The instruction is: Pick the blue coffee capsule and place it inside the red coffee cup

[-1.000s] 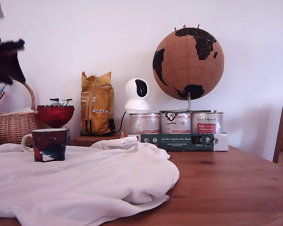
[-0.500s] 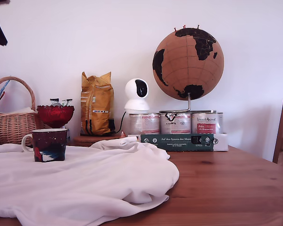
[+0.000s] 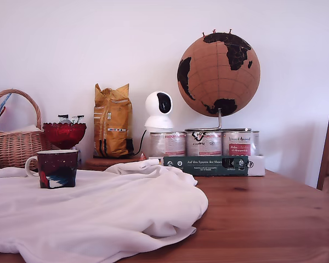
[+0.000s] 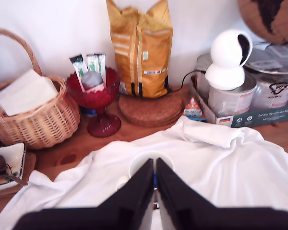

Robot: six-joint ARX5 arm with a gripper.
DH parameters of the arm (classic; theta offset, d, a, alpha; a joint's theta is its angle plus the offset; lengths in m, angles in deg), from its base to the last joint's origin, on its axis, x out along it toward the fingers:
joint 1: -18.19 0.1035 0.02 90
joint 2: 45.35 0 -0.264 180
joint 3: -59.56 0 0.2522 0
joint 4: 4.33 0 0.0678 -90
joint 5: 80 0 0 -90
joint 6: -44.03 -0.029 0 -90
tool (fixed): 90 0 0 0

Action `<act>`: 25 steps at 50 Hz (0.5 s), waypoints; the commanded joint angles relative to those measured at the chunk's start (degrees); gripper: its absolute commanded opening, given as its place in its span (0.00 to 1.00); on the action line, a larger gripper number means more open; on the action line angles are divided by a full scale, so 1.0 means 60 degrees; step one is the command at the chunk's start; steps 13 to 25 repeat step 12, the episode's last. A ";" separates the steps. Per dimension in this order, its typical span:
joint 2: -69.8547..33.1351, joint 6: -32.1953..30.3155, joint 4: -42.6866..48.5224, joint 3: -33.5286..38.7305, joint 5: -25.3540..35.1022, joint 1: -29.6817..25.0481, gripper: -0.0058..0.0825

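Jaws nearly together: the gripper [image 4: 154, 165] shows as two dark, matte wedge-shaped fingers with only a thin slit between them, and nothing clearly clamped. Directly beyond the fingertips sits the round white rim of the red coffee cup [image 4: 134, 165], mostly covered by the fingers. A thin blue sliver shows through the slit, over the cup's mouth. It is too small to tell whether this is the blue coffee capsule or whether the jaws touch it. In the exterior view the cup [image 3: 57, 169] stands upright at the exterior view's left, a dark maroon speckled glazed mug with its white handle turned toward the exterior view's left and red, blue and white patches low on its wall. It rests on a white cloth [image 3: 98, 213], soft and rumpled, folded in thick rolls, which covers the left part of a brown wooden table [image 3: 263, 219] with visible grain. Behind the cup are a translucent red glass footed bowl [image 3: 64, 133] with a scalloped rim, a woven wicker basket [image 3: 13, 145] with an arched handle, and a crinkled yellow bag [image 3: 113, 127]. A glossy white dome camera [image 3: 159, 109] sits on metal tins [image 3: 204, 143] beneath a cork globe [image 3: 219, 74].
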 commanded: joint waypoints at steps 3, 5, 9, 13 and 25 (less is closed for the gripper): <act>0.0561 0.0029 -0.0095 0.0142 -0.0189 0.0015 0.04; 0.0696 0.0036 -0.0073 0.0142 -0.0233 0.0015 0.04; 0.0911 0.0058 0.0029 0.0142 -0.0332 0.0015 0.04; 0.1031 0.0069 0.0124 0.0142 -0.0379 0.0015 0.04; 0.1031 0.0069 0.0124 0.0142 -0.0379 0.0015 0.04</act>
